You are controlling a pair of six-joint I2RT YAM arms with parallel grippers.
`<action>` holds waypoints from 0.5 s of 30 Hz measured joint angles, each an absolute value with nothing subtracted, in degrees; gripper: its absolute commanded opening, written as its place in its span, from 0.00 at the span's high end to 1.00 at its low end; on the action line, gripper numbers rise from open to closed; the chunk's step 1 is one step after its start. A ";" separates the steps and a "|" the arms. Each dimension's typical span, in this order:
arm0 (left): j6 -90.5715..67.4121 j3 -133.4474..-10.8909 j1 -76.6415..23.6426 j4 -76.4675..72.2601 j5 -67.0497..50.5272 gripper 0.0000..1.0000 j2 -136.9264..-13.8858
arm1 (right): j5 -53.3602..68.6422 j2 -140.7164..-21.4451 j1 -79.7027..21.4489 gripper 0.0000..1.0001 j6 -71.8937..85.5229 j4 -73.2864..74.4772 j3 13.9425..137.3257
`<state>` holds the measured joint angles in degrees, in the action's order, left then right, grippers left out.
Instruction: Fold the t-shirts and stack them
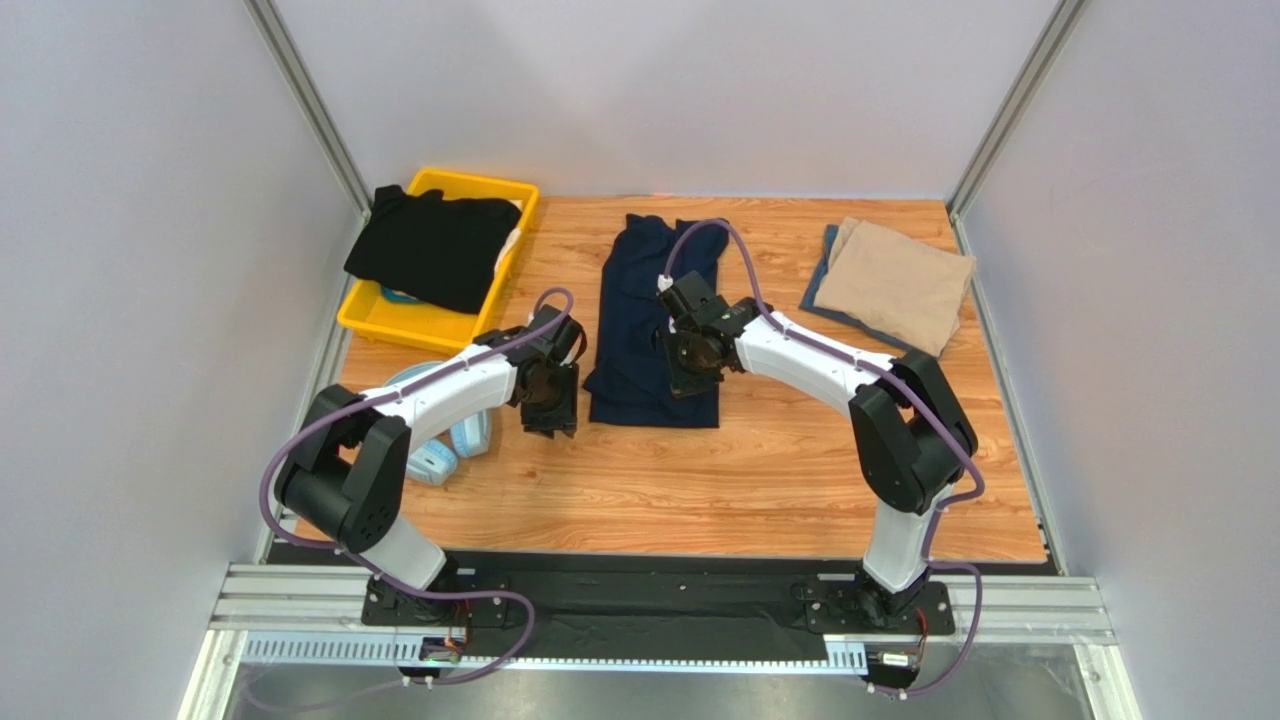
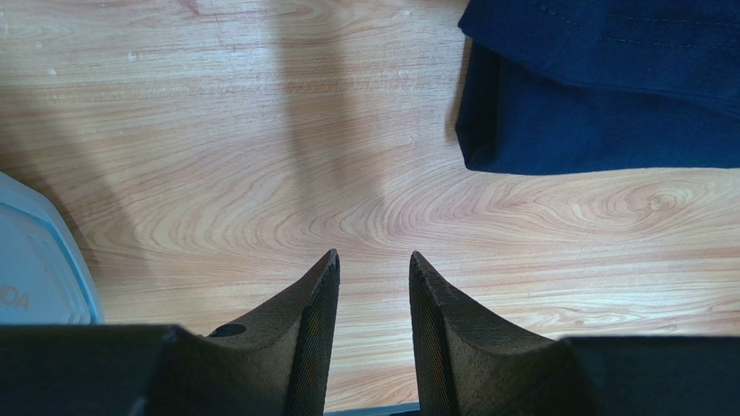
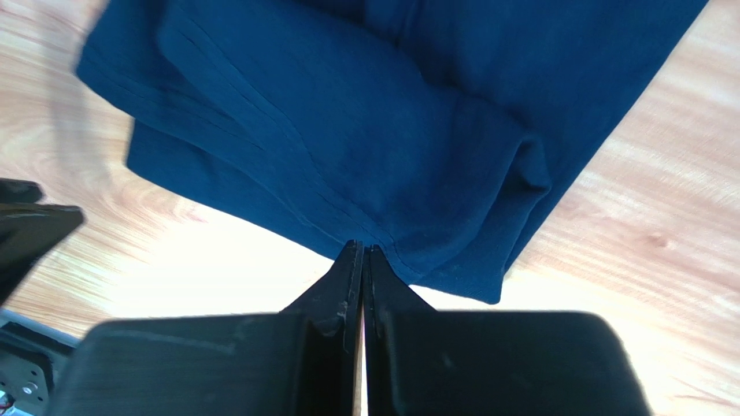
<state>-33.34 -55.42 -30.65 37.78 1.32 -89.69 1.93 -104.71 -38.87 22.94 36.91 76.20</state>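
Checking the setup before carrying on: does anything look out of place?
The black shirt lies rumpled across the yellow bin, spilling over its rim, unfolded. Light blue headphones sit on the table, odd among laundry.

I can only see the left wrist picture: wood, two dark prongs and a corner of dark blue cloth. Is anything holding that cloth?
Observer: No. It's a navy t-shirt, and the right tool is shut at its near hem but empty.
Operator: What's the pale thing at my left edge?
Observer: Light blue headphones, lying on the wood beside the left tool.
Operator: Are there other shirts about?
Observer: At least three. A black t-shirt is draped over a yellow bin at the far left, and a folded tan t-shirt lies on a blue one at the far right.
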 measured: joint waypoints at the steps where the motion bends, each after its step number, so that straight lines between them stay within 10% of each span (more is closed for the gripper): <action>1: -33.34 -55.42 -30.70 37.74 1.30 0.58 -89.69 | 1.78 -104.71 -38.87 1.00 22.70 37.06 76.86; 4: -33.34 -55.40 -30.74 37.54 1.30 0.58 -89.69 | 1.48 -104.71 -38.87 0.97 22.17 37.23 78.39; 8: -33.34 -54.65 -30.74 37.26 1.32 0.58 -89.69 | 1.45 -104.68 -38.87 0.58 21.39 37.58 79.05; 15: -33.36 -53.10 -30.79 36.95 1.28 0.58 -89.69 | 1.37 -101.45 -38.87 0.52 20.38 38.02 74.76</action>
